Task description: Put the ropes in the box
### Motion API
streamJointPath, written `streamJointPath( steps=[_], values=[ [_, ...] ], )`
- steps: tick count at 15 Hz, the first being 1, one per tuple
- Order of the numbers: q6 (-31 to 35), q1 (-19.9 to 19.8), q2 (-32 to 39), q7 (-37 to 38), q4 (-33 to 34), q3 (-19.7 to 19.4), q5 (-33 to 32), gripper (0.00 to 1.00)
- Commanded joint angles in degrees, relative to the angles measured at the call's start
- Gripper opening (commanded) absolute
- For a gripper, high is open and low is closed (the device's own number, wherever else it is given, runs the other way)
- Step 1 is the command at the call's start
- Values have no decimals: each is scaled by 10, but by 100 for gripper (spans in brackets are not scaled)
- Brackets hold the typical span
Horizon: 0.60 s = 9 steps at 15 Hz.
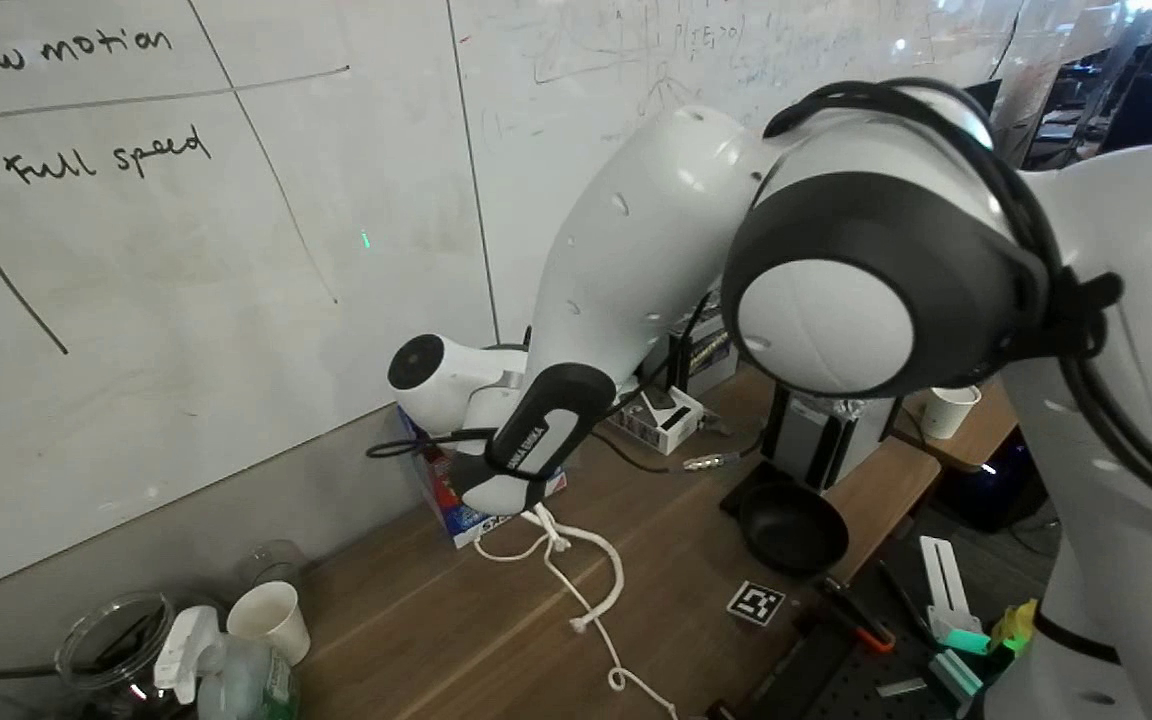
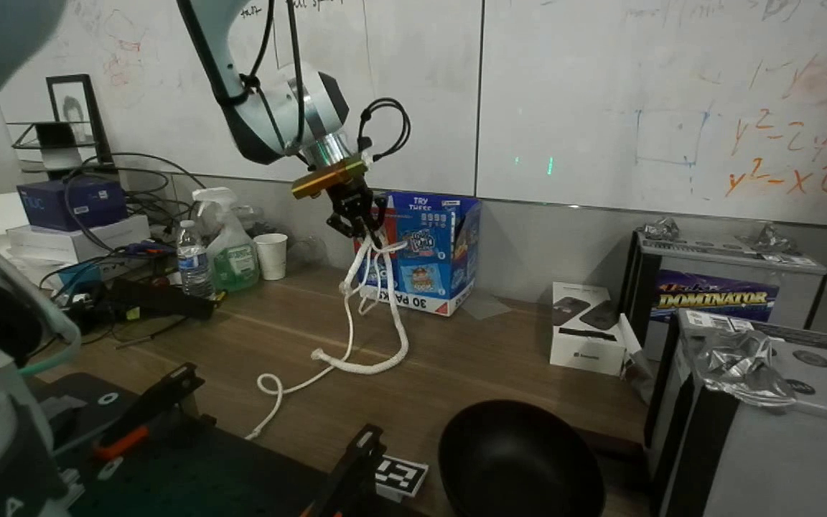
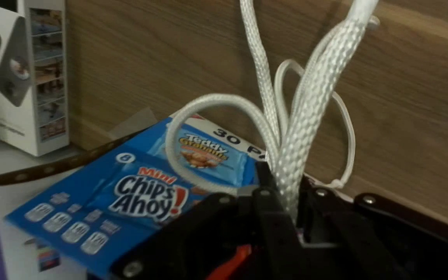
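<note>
The end effector [image 2: 372, 233] is pinching the white ropes [image 3: 322, 97], which are dangling in front of the blue snack box [image 2: 421, 248] while their thin tail is trailing across the tabletop [image 2: 471, 366]. Too low a lift would be risking the hanging loops snagging on the box's rim and tipping it, or the tail being left outside. In an exterior view the arm [image 1: 626, 250] is hiding the grasp and much of the box, the tail is running past the bottom edge, and overlapping strands are leaving their number unclear.
</note>
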Motion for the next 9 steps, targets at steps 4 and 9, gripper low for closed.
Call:
streamJointPath(
  steps=[4, 9],
  values=[
    [-85, -4, -113, 144, -13, 12, -99, 14],
    [-132, -35, -157, 227, 20, 58, -159, 13]
  ],
)
